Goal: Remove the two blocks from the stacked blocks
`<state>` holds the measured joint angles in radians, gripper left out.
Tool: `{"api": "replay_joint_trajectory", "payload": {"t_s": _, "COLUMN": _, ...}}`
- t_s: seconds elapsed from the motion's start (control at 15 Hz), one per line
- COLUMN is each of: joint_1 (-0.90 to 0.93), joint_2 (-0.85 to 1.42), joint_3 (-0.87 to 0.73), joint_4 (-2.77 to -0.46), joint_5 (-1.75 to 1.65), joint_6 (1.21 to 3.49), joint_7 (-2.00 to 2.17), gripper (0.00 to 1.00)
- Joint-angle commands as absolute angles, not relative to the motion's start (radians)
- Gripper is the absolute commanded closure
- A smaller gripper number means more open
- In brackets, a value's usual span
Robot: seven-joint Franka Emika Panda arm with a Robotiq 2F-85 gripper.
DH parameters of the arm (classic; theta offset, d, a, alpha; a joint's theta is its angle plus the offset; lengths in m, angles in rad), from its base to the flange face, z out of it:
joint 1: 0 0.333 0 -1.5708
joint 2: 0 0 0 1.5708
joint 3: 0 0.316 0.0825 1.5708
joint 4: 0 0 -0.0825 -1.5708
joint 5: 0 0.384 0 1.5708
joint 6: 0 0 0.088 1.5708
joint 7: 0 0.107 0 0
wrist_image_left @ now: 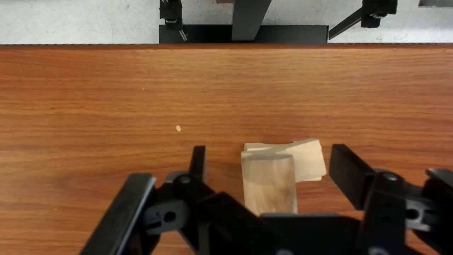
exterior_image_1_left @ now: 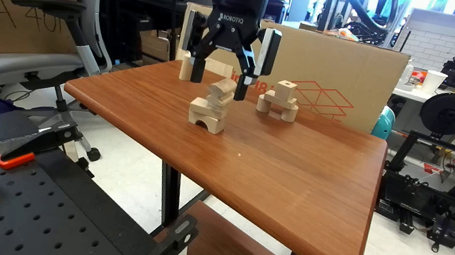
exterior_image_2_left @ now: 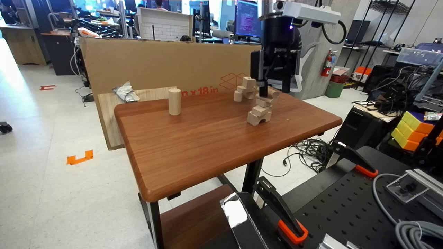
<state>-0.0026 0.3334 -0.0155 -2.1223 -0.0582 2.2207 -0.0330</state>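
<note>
The stacked blocks (exterior_image_1_left: 208, 109) are pale wooden pieces piled unevenly, with an arch-cut block at the bottom; they show in both exterior views (exterior_image_2_left: 261, 111). The top block (exterior_image_1_left: 223, 85) is a rectangular piece, also seen in the wrist view (wrist_image_left: 270, 182), lying crosswise over the blocks (wrist_image_left: 308, 161) below it. Which two blocks the task means cannot be told. My gripper (exterior_image_1_left: 219, 84) is open and empty, pointing down at the top of the stack. In the wrist view the gripper (wrist_image_left: 269, 152) has one finger on each side of the stack, apart from it.
Behind, a second structure has two round posts, a slab across them and a cube (exterior_image_1_left: 285, 90) on top. An upright wooden cylinder (exterior_image_2_left: 174, 101) stands on the table (exterior_image_2_left: 193, 145). A large cardboard sheet (exterior_image_1_left: 332, 71) rises along the table's back edge.
</note>
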Motion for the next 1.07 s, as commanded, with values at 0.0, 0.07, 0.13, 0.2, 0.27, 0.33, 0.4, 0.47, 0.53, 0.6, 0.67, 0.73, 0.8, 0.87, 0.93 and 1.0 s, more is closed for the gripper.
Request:
{"api": "replay_joint_trajectory", "payload": {"t_s": 0.0, "joint_1": 0.010, "joint_2": 0.372, "joint_3": -0.011, "joint_4": -2.078, "joint_5": -0.071, "joint_6": 2.215, "joint_7": -0.017, "gripper": 0.42}}
{"api": "replay_joint_trajectory", "payload": {"t_s": 0.07, "joint_1": 0.013, "joint_2": 0.372, "joint_3": -0.010, "joint_4": -2.076, "joint_5": -0.071, "joint_6": 2.213, "joint_7": -0.018, "gripper": 0.51}}
{"api": "replay_joint_trajectory", "payload": {"t_s": 0.13, "joint_1": 0.014, "joint_2": 0.371, "joint_3": -0.009, "joint_4": -2.075, "joint_5": -0.069, "joint_6": 2.212, "joint_7": -0.022, "gripper": 0.58}}
{"api": "replay_joint_trajectory", "payload": {"t_s": 0.2, "joint_1": 0.014, "joint_2": 0.366, "joint_3": -0.009, "joint_4": -2.078, "joint_5": -0.068, "joint_6": 2.212, "joint_7": -0.026, "gripper": 0.66}}
{"api": "replay_joint_trajectory", "payload": {"t_s": 0.27, "joint_1": 0.014, "joint_2": 0.363, "joint_3": -0.008, "joint_4": -2.080, "joint_5": -0.067, "joint_6": 2.213, "joint_7": -0.030, "gripper": 0.73}}
{"api": "replay_joint_trajectory", "payload": {"t_s": 0.33, "joint_1": 0.013, "joint_2": 0.358, "joint_3": -0.008, "joint_4": -2.081, "joint_5": -0.065, "joint_6": 2.212, "joint_7": -0.031, "gripper": 0.80}}
{"api": "replay_joint_trajectory", "payload": {"t_s": 0.4, "joint_1": 0.010, "joint_2": 0.354, "joint_3": -0.008, "joint_4": -2.084, "joint_5": -0.063, "joint_6": 2.211, "joint_7": -0.034, "gripper": 0.88}}
{"api": "replay_joint_trajectory", "payload": {"t_s": 0.47, "joint_1": 0.008, "joint_2": 0.350, "joint_3": -0.008, "joint_4": -2.086, "joint_5": -0.060, "joint_6": 2.210, "joint_7": -0.036, "gripper": 0.89}}
{"api": "replay_joint_trajectory", "payload": {"t_s": 0.53, "joint_1": 0.006, "joint_2": 0.342, "joint_3": -0.007, "joint_4": -2.092, "joint_5": -0.058, "joint_6": 2.207, "joint_7": -0.041, "gripper": 0.89}}
{"api": "replay_joint_trajectory", "payload": {"t_s": 0.6, "joint_1": 0.005, "joint_2": 0.333, "joint_3": -0.007, "joint_4": -2.097, "joint_5": -0.056, "joint_6": 2.204, "joint_7": -0.043, "gripper": 0.89}}
{"api": "replay_joint_trajectory", "payload": {"t_s": 0.67, "joint_1": 0.003, "joint_2": 0.316, "joint_3": -0.005, "joint_4": -2.109, "joint_5": -0.053, "joint_6": 2.199, "joint_7": -0.050, "gripper": 0.89}}
{"api": "replay_joint_trajectory", "payload": {"t_s": 0.73, "joint_1": 0.000, "joint_2": 0.301, "joint_3": -0.002, "joint_4": -2.118, "joint_5": -0.048, "joint_6": 2.198, "joint_7": -0.062, "gripper": 0.89}}
{"api": "replay_joint_trajectory", "payload": {"t_s": 0.8, "joint_1": -0.001, "joint_2": 0.278, "joint_3": -0.001, "joint_4": -2.132, "joint_5": -0.044, "joint_6": 2.191, "joint_7": -0.069, "gripper": 0.89}}
{"api": "replay_joint_trajectory", "payload": {"t_s": 0.87, "joint_1": -0.002, "joint_2": 0.257, "joint_3": -0.001, "joint_4": -2.142, "joint_5": -0.041, "joint_6": 2.181, "joint_7": -0.077, "gripper": 0.89}}
{"api": "replay_joint_trajectory", "payload": {"t_s": 0.93, "joint_1": -0.005, "joint_2": 0.235, "joint_3": -0.004, "joint_4": -2.152, "joint_5": -0.042, "joint_6": 2.180, "joint_7": -0.083, "gripper": 0.89}}
{"api": "replay_joint_trajectory", "payload": {"t_s": 1.0, "joint_1": -0.008, "joint_2": 0.222, "joint_3": -0.007, "joint_4": -2.153, "joint_5": -0.039, "joint_6": 2.174, "joint_7": -0.082, "gripper": 0.89}}
